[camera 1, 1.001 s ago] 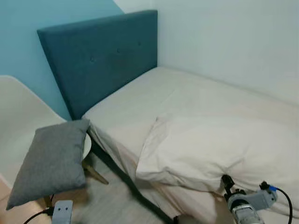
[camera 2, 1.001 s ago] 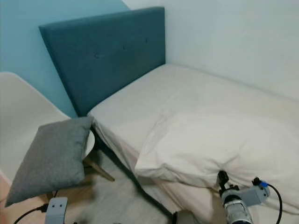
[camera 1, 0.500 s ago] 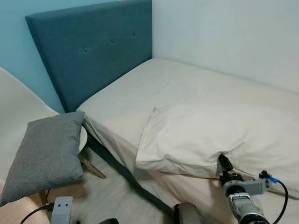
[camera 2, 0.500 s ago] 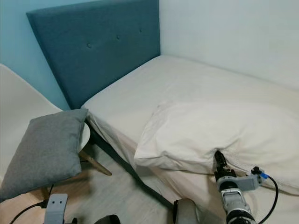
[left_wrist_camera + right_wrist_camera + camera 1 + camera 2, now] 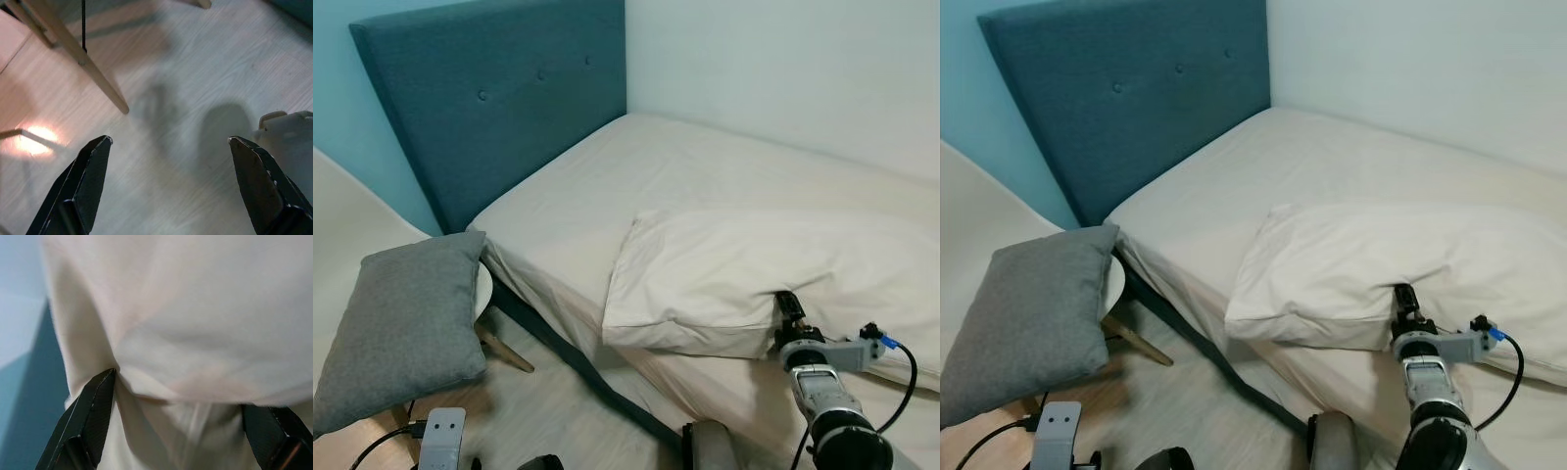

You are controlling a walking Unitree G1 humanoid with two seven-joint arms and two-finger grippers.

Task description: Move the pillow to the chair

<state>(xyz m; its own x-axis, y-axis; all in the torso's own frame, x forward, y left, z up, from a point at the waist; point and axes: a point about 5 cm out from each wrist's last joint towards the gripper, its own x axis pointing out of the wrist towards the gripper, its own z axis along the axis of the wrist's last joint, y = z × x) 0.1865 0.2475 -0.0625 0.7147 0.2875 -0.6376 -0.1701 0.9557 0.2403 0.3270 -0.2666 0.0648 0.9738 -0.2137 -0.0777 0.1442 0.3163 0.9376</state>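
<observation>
A large white pillow (image 5: 754, 269) lies on the bed near its front edge. My right gripper (image 5: 789, 305) is pushed into the pillow's front edge, which dents around it. In the right wrist view the right gripper (image 5: 181, 382) is open, its fingers (image 5: 93, 406) spread wide with bunched pillow fabric between them. A white chair (image 5: 347, 211) stands left of the bed with a grey cushion (image 5: 406, 323) lying on its seat. My left gripper (image 5: 168, 142) hangs open above the wooden floor beside a chair leg (image 5: 83, 61).
A teal upholstered headboard (image 5: 499, 98) stands against the blue wall at the bed's left end. A white wall runs along the far side of the bed. The dark bed frame (image 5: 578, 377) edges the light wooden floor (image 5: 558, 411) between chair and bed.
The whole view has shifted as the camera moved. My right arm has stretched further forward, and its gripper now sits deeper in the pillow's front edge.
</observation>
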